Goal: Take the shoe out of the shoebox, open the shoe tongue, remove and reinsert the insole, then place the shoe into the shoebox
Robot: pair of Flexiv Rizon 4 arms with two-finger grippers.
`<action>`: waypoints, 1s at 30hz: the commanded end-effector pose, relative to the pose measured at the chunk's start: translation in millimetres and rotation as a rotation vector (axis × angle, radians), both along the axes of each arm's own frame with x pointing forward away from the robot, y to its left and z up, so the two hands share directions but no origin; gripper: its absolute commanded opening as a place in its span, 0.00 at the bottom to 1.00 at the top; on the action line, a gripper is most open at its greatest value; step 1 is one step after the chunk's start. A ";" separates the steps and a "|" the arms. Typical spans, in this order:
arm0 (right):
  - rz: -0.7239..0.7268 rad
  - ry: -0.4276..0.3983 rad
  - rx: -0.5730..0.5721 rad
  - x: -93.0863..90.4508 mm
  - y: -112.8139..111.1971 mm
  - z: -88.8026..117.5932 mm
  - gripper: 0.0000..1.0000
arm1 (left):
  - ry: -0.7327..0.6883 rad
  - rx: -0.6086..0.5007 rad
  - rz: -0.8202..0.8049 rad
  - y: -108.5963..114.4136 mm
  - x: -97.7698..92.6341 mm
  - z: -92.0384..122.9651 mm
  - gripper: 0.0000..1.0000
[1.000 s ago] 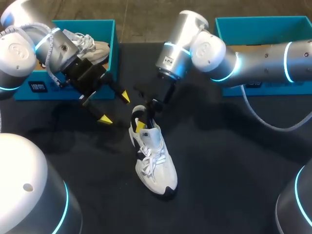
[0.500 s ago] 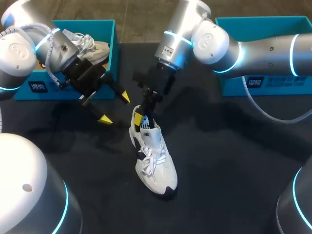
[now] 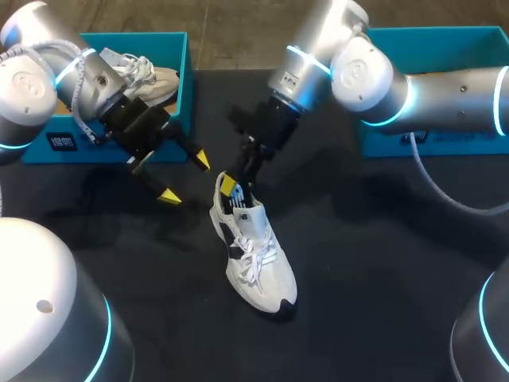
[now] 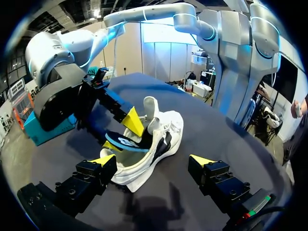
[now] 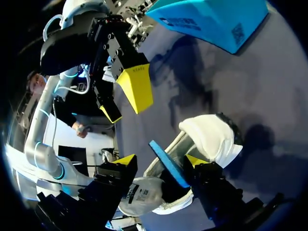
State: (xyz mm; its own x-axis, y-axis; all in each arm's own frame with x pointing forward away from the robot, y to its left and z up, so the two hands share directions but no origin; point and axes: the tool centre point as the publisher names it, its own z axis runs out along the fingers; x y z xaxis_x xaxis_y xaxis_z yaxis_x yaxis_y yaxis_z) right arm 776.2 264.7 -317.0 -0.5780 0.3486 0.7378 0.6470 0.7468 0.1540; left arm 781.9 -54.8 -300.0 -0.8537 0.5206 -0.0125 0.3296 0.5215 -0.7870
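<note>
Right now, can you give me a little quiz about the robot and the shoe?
1. True or false: the left gripper is holding the white shoe on the table.
2. What colour is the insole sticking out of that shoe? A red, B blue, C green.
3. Fill in: the ___ gripper is at the shoe's opening.
Key: 1 false, it is open and apart from the shoe. 2 B. 3 right, the right gripper.

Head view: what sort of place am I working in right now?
Probably a robot lab bench set up for shoe handling: a black table, the left shoebox and right shoebox, both teal, at its back, and a white shoe lying out on it.
</note>
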 end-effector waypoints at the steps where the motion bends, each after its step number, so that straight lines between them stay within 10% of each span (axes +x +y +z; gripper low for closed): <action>1: -0.058 -0.011 0.030 -10.8 -4.4 -5.4 0.61 | 0.002 -0.003 -0.003 1.4 1.1 -0.6 1.00; 13: -0.148 -0.022 0.068 -13.2 -5.9 -15.5 0.29 | 0.005 -0.007 -0.009 2.8 3.1 -1.0 1.00; 16: -0.136 -0.021 0.058 -10.5 -3.8 -13.2 0.38 | 0.007 -0.009 -0.010 3.2 3.8 -1.4 1.00; 19: -0.138 -0.044 0.045 -7.7 -4.2 -6.5 0.81 | 0.010 -0.013 -0.012 3.3 3.9 -1.6 1.00; 22: -0.135 -0.064 0.032 -4.6 -4.6 1.5 0.98 | 0.013 -0.014 -0.014 3.6 3.2 -2.4 1.00; 30: -0.139 -0.108 0.015 2.5 -8.1 20.5 0.99 | -0.002 -0.018 -0.018 5.5 5.1 -0.8 1.00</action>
State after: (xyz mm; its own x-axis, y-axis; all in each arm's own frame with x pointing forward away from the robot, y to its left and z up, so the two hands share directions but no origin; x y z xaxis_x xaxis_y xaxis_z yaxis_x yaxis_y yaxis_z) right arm 780.0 258.9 -305.1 -0.5964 0.4086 0.6909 0.7227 0.6480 0.2406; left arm 786.3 -49.3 -302.0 -0.8445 0.5351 -0.0235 0.3395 0.5009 -0.7961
